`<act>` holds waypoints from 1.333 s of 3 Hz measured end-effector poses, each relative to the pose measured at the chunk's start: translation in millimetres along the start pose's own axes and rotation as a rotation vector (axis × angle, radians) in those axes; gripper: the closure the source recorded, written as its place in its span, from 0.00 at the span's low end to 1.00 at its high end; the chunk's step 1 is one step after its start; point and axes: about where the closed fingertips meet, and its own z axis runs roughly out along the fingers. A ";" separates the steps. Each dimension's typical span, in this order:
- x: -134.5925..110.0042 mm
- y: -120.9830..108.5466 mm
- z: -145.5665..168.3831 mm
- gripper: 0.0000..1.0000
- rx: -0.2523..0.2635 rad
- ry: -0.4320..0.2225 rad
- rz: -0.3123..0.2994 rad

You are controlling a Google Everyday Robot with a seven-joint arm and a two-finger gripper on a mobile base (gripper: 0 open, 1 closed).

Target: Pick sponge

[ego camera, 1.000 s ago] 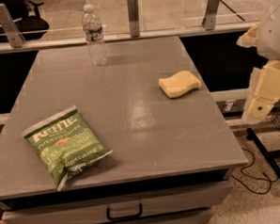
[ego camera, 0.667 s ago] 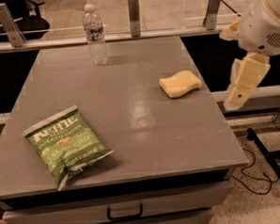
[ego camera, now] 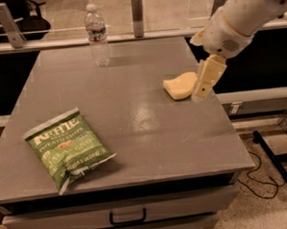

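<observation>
The sponge (ego camera: 179, 86) is a small pale yellow foam block lying on the grey table (ego camera: 134, 131) near its right edge. My cream-yellow gripper (ego camera: 203, 88) hangs from the white arm at the upper right. It is just to the right of the sponge and partly overlaps its right end in the view. It seems to hover above the table surface beside the sponge.
A green Kettle chip bag (ego camera: 67, 148) lies at the front left of the table. A clear water bottle (ego camera: 97, 35) stands at the back. Upright posts and a rail run behind the table. A drawer handle (ego camera: 127, 217) is below the front edge.
My arm and gripper have moved left from beyond the table's right edge to right beside the sponge. The sponge, bag and bottle have not moved.
</observation>
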 end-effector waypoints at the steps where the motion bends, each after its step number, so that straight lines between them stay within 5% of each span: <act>1: 5.1 -16.3 41.4 0.00 -0.037 -0.017 0.058; 2: 17.4 -30.2 75.3 0.00 -0.070 -0.043 0.138; 4: 26.8 -44.9 115.7 0.29 -0.110 -0.080 0.210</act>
